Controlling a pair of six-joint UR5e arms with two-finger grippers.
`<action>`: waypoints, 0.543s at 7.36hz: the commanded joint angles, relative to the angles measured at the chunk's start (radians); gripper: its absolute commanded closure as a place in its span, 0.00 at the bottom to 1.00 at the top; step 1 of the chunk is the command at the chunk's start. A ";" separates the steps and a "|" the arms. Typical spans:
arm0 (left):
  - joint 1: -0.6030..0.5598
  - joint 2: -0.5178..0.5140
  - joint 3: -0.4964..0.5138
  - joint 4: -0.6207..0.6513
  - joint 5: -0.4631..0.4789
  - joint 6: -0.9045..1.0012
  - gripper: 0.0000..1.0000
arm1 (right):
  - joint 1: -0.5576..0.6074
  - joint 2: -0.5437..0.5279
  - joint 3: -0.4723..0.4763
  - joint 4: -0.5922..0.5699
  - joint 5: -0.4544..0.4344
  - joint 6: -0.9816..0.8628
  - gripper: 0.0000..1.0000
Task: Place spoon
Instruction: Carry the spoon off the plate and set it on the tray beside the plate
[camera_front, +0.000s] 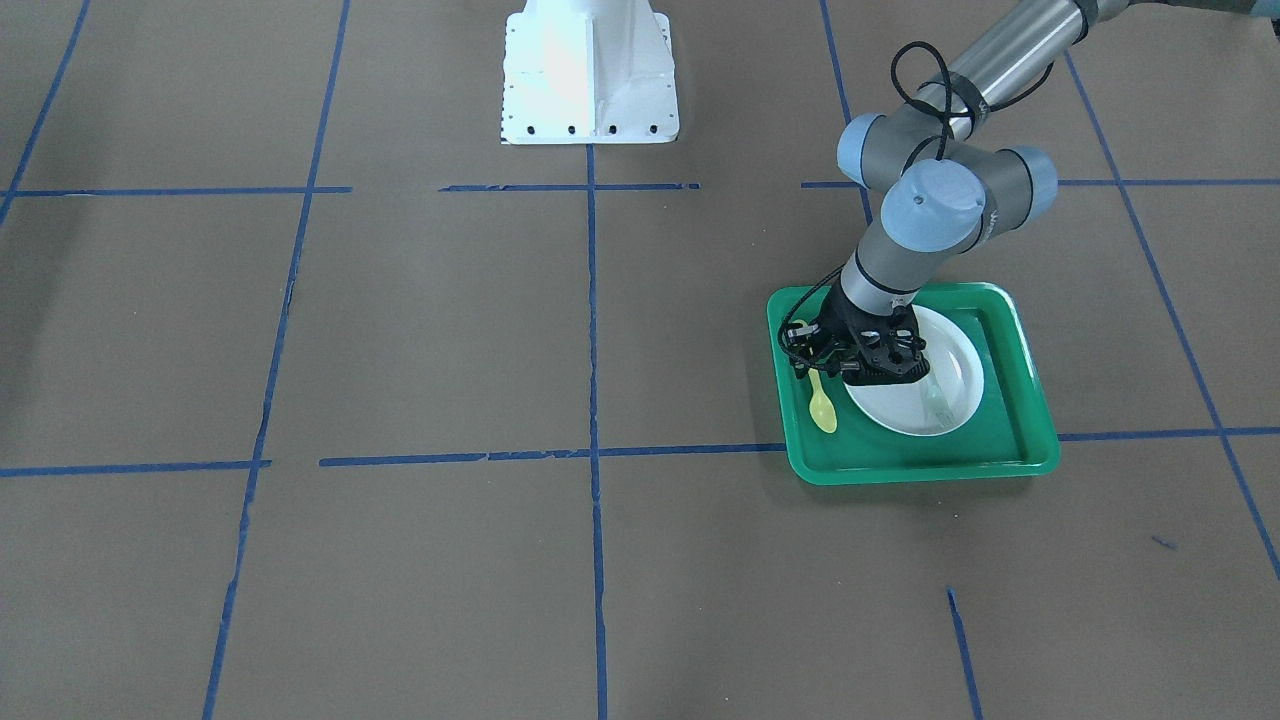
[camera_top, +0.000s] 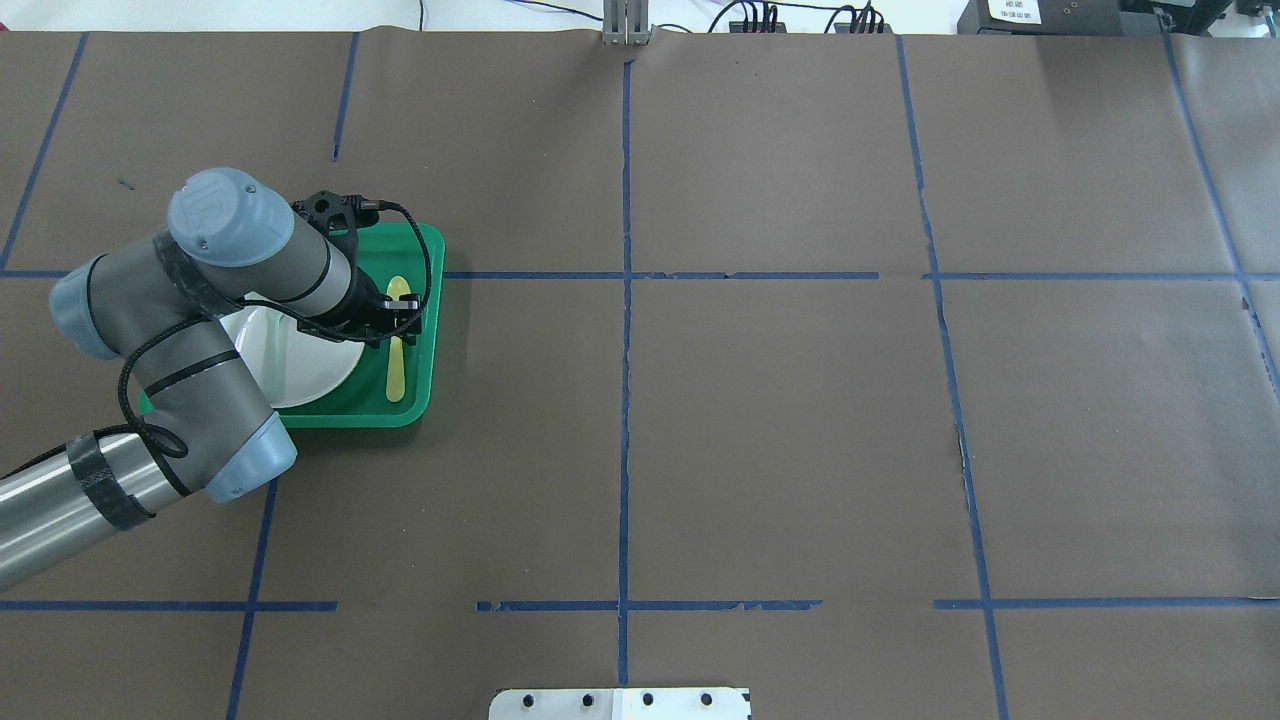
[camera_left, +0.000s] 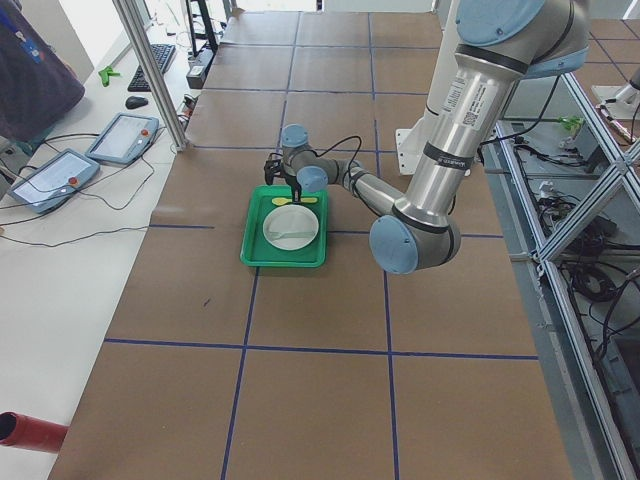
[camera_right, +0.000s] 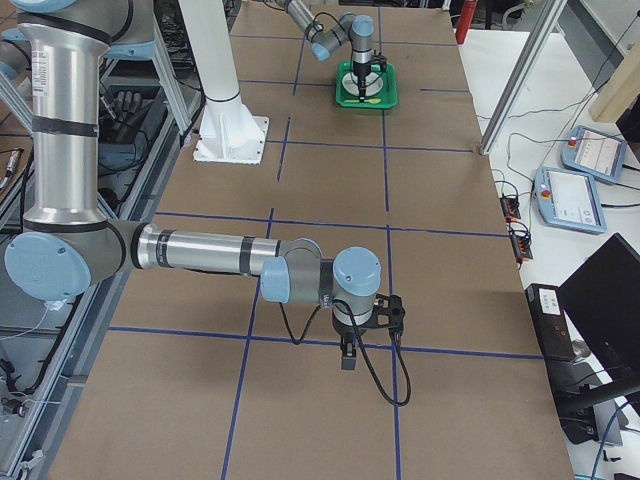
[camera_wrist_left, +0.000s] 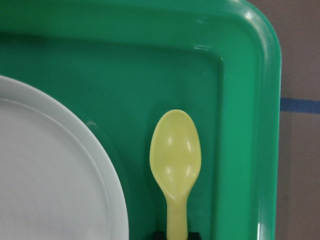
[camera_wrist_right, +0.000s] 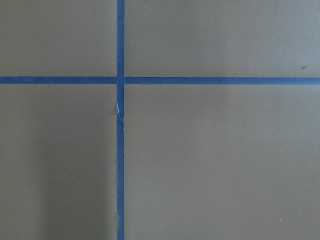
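Overhead exterior: left hand (camera_top: 400, 328) over spoon (camera_top: 396, 370) in green tray (camera_top: 433, 300) beside plate (camera_top: 300, 372); right hand (camera_right: 347, 357), cannot tell.

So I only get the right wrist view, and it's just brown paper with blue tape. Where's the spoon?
Observer: The spoon lies flat in a green tray, beside a white plate, not on it.
Visitor: Is anything holding it?
Observer: The left gripper is down over its handle. I can't tell whether the fingers are pinching it.
Visitor: And is the plate bare?
Observer: No, a pale fork lies on it.
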 joint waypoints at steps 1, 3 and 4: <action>-0.026 0.006 -0.068 0.009 0.013 0.007 0.01 | 0.000 0.000 0.000 0.001 0.000 0.000 0.00; -0.063 0.009 -0.119 0.026 0.013 0.008 0.01 | 0.000 0.000 0.000 0.001 0.000 0.000 0.00; -0.099 0.012 -0.142 0.086 0.014 0.019 0.01 | 0.000 0.000 0.000 0.001 0.000 0.000 0.00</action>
